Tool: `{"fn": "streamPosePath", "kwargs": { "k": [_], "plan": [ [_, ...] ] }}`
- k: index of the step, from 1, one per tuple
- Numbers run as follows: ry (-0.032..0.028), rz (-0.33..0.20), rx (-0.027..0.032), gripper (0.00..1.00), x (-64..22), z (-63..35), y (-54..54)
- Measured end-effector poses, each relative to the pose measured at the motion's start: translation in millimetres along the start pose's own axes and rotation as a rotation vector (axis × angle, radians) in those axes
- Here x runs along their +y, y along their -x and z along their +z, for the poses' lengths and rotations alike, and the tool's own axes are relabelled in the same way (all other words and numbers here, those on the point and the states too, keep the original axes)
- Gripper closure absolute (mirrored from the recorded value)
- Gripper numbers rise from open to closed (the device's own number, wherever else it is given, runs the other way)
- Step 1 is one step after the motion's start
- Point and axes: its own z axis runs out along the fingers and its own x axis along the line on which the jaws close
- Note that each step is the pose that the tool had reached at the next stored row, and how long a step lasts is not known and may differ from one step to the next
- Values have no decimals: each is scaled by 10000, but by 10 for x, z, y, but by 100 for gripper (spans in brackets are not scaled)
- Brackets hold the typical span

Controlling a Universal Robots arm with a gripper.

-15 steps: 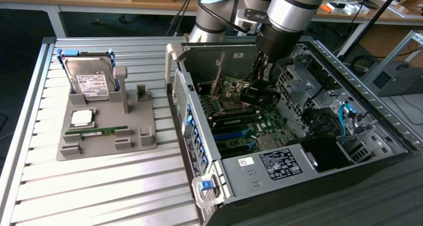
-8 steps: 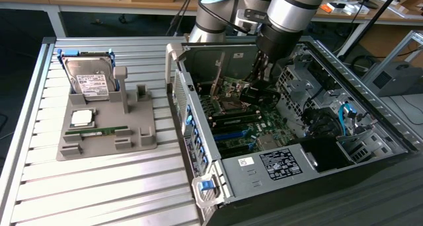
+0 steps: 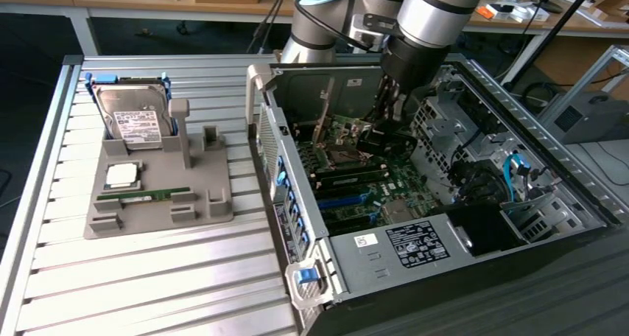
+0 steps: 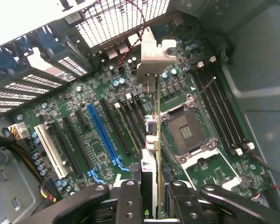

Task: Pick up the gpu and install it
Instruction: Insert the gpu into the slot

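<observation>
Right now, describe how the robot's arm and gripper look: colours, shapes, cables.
The arm is built of round silver-grey tubes with black bands and a pale blue joint cap, ending in a black wrist section. A dark cable runs beside it. The gripper is black, with two flat linked fingers studded with round bolt heads.

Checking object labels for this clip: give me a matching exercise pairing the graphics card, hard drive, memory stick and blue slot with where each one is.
Things:
1. graphics card
2. hard drive
3. memory stick
4. blue slot

Places:
A. standing upright in the grey holder
B. empty, on the motherboard
C. clamped edge-on in the gripper
D. lying flat on the grey holder

Pairs: 1-C, 2-A, 3-D, 4-B
</observation>
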Motion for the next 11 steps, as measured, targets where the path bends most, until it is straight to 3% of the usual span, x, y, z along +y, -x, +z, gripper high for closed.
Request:
{"fn": "streamPosePath", "kwargs": {
  "k": [11],
  "plan": [
    [8,-366,14,73,0,0,0]
  ]
}}
